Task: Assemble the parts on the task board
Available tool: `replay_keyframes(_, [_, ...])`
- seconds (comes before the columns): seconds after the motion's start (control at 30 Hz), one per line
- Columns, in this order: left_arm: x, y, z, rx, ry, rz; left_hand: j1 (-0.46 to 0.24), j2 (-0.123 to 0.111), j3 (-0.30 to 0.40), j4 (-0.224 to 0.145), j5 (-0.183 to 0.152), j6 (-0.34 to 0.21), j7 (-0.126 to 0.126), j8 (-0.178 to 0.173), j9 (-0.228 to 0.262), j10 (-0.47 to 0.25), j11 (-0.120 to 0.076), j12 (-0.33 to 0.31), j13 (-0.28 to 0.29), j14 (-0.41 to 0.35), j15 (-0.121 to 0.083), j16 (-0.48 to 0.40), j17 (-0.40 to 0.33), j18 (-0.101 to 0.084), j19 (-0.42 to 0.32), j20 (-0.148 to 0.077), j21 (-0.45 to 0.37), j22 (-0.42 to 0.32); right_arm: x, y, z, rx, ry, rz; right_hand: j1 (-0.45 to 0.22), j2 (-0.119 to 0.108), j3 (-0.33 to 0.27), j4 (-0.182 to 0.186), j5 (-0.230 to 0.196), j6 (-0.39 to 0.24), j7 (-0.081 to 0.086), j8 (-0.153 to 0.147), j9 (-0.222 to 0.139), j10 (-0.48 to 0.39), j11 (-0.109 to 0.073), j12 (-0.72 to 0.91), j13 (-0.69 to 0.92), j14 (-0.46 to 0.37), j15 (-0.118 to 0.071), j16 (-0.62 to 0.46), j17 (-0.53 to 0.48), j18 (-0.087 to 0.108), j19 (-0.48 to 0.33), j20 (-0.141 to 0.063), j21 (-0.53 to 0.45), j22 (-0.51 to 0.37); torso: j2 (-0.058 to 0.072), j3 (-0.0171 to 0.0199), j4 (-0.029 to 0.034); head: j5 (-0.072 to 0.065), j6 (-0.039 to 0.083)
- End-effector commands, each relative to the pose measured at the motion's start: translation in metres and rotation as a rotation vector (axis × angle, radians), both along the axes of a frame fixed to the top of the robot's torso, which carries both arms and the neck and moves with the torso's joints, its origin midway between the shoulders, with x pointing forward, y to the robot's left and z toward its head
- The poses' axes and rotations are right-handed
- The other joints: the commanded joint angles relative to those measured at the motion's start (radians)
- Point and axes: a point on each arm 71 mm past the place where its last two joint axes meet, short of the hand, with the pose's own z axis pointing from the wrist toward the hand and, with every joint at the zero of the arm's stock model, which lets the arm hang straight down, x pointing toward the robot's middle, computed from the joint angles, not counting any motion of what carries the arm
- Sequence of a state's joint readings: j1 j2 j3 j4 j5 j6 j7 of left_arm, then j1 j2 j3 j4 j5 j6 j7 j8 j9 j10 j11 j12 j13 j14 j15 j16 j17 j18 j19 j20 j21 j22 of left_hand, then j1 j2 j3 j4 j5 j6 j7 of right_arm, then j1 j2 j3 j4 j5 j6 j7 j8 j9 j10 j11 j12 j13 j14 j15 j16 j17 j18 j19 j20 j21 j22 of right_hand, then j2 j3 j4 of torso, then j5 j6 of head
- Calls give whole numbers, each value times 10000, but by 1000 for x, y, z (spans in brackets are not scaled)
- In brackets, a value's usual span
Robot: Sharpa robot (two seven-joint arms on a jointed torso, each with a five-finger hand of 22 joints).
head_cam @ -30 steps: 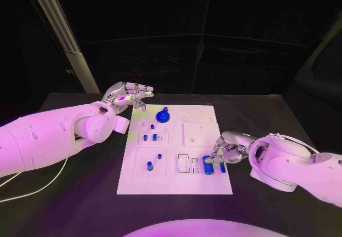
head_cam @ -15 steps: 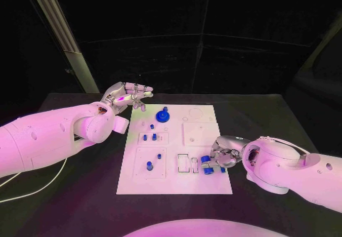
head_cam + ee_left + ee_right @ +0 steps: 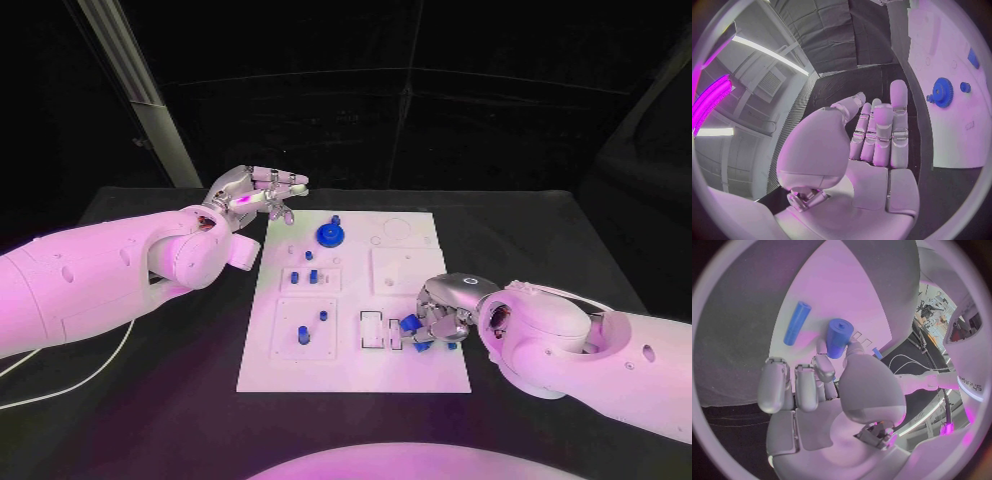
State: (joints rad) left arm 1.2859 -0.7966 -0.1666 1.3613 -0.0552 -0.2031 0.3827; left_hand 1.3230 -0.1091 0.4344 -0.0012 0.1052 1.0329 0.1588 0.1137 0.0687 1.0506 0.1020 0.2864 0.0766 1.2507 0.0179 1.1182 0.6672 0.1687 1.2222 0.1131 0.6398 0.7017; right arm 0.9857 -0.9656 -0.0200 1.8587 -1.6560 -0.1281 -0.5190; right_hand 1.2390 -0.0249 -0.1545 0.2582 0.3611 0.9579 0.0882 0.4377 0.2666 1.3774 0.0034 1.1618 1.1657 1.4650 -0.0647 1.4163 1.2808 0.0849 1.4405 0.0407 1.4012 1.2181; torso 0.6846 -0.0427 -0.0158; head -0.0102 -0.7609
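The right hand pinches a thick blue cylinder just above the near right part of the task board, so the pick-up step looks in hand (a thinner blue rod lies beside it on the board). The left hand hovers off the board's far left corner, fingers loosely curled, holding nothing. Next, I judge, the cylinder must be carried to its seat and laid in flat.

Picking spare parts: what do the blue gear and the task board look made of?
Blue gear: likely moulded or printed plastic, matte, uniform colour with no metallic glint. Task board: seemingly white plastic or painted plate, smooth and flat, with shallow recesses; exact material unclear.
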Motion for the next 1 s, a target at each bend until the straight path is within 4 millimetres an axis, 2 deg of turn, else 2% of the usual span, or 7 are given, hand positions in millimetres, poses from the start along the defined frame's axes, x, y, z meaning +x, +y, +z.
replay_keyframes(0.03, [0,-1,1,-86,-43,-82,-28,40,-29,14,47,-4,59,35,-2,-75,-9,33,-9,-66,-10,-4,-9,141,-36,26,-60,-9,-2,-5,-5,-446,-250,-143,351,207,17,-90,336,-1,-109,110,-95,64,-63,52,55,554,-78,69,26,-172,58,-44,46,25,-4,4,-10,10,3])
replay_keyframes(0.2, [0,0,1,-84,-40,-77,-24,40,-30,12,49,-5,57,35,-2,-77,-10,35,-9,-62,-11,3,2,141,-35,26,-61,-10,-5,-7,1,495,-435,-428,510,332,14,-96,907,-56,-131,195,76,90,-87,31,93,564,-99,92,80,-178,73,-71,62,61,-14,7,-4,9,4])
replay_keyframes(0.4, [0,0,1,-82,-39,-76,-24,40,-30,12,49,-5,57,35,-2,-77,-10,35,-9,-62,-11,3,2,141,-35,26,-61,-10,-9,-7,11,2062,-550,-854,434,403,-44,25,1074,-78,-134,227,165,96,-90,-16,79,567,-104,100,100,-178,77,-86,65,69,-9,-3,2,-9,28])
replay_keyframes(0.7, [0,-1,1,-88,-31,-104,-9,44,-27,4,52,-8,53,36,-3,-81,-14,43,-10,-68,-13,-2,-15,143,-33,26,-65,-13,-12,3,12,3198,40,-1108,216,525,-170,273,1097,-77,-154,286,304,121,-101,-63,75,575,-113,118,142,-180,85,-98,71,82,9,-12,20,30,8])
replay_keyframes(1.0, [-1,-2,1,-98,-19,-134,-9,44,-27,4,52,-8,53,36,-3,-81,-14,43,-10,-68,-13,-2,-15,143,-33,26,-65,-13,-10,18,4,3148,870,-1122,-375,748,-469,329,889,91,-262,513,642,164,-177,-132,77,573,-166,111,147,-179,90,-135,70,90,1,-21,8,73,-36])
